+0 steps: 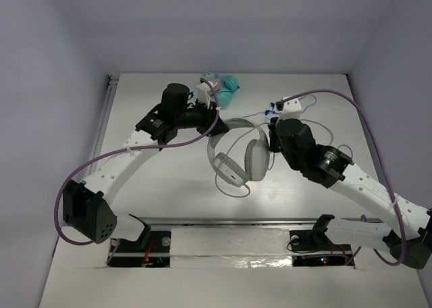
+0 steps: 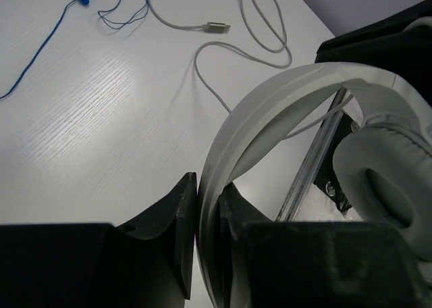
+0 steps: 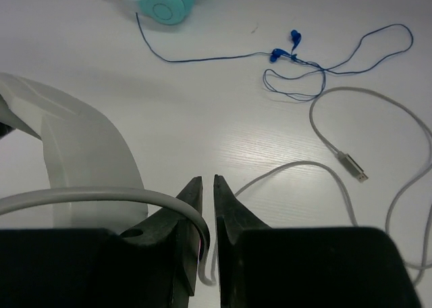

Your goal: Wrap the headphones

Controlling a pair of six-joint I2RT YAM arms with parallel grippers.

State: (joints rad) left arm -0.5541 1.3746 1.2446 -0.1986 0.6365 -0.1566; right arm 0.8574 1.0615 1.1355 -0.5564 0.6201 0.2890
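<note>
The white headphones (image 1: 239,156) are held in the air over mid-table. My left gripper (image 1: 210,119) is shut on the wide white headband (image 2: 270,112), which runs between its fingertips (image 2: 208,183) in the left wrist view; a grey ear cup (image 2: 385,180) hangs at the right. My right gripper (image 1: 273,134) is beside the headphones' right side. In the right wrist view it (image 3: 208,181) is shut on the thin pale cable (image 3: 169,203), which curves over the left finger and drops between the jaws. The cable's plug (image 3: 352,166) lies loose on the table.
Teal cat-ear headphones (image 1: 226,85) sit at the table's back edge. Blue-wired earbuds (image 3: 283,51) lie at the back right. Loose cable loops trail in front of the headphones (image 1: 226,186) and right of my right arm (image 1: 331,142).
</note>
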